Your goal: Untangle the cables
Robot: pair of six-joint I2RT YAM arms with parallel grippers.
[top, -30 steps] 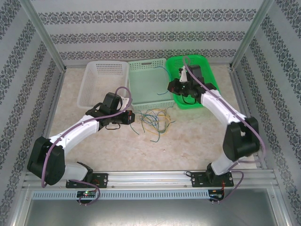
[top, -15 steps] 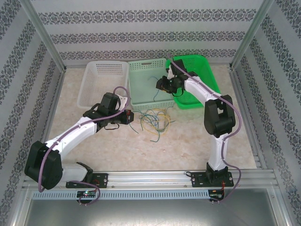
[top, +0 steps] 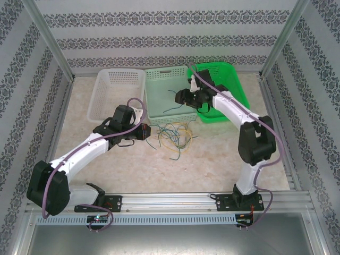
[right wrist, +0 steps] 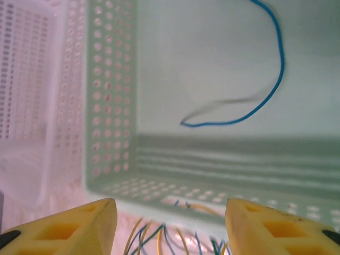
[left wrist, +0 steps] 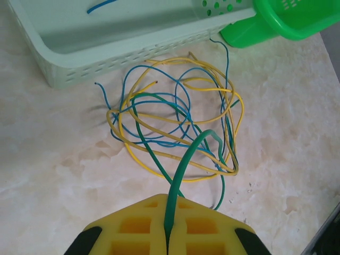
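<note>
Blue cable (right wrist: 212,124) in the pale green basket (top: 159,71); tangled cables (top: 172,135) just in front of it.
From above, the left claw (top: 144,133) sits off the basket's near-left corner and the right claw (top: 180,96) is over the basket. Left wrist: the left claw is pinched tight on a green cable (left wrist: 178,175). Right wrist: the right claw stands wide and empty above the basket's blue cable.

No legible text, labels, brands, numbers or signs anywhere in view.
</note>
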